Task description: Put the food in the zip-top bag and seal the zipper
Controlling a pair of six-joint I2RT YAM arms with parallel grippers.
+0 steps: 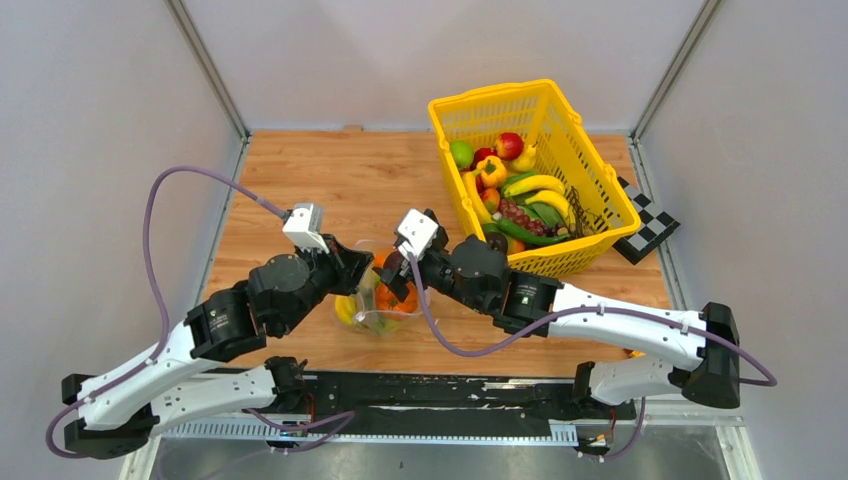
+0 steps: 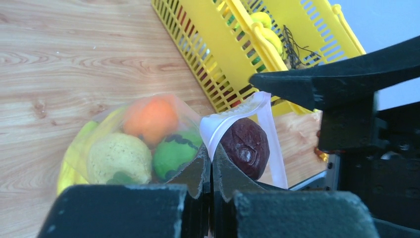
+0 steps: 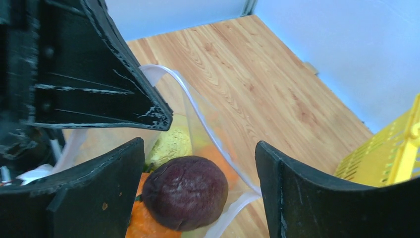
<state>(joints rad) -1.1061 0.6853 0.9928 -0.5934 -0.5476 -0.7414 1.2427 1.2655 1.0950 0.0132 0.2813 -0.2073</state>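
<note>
Left gripper (image 2: 212,154) is pressed together, pinching the zip-top bag (image 1: 375,308) at its zipper (image 2: 220,123) rim. The bag is located on the table (image 1: 300,180) between both arms. Right gripper (image 3: 198,145) is spread wide over the bag mouth. A dark purple fruit (image 3: 184,192) is seen between its fingers, on top of the orange (image 2: 151,119), lemon (image 2: 119,157) and green piece (image 2: 173,153) already bagged. Other food is left in the yellow basket (image 1: 560,258).

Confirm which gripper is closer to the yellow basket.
Right. The right gripper hangs open over the zip-top bag on the side facing the yellow basket; the left gripper pinches the bag's rim on the far side.
</note>
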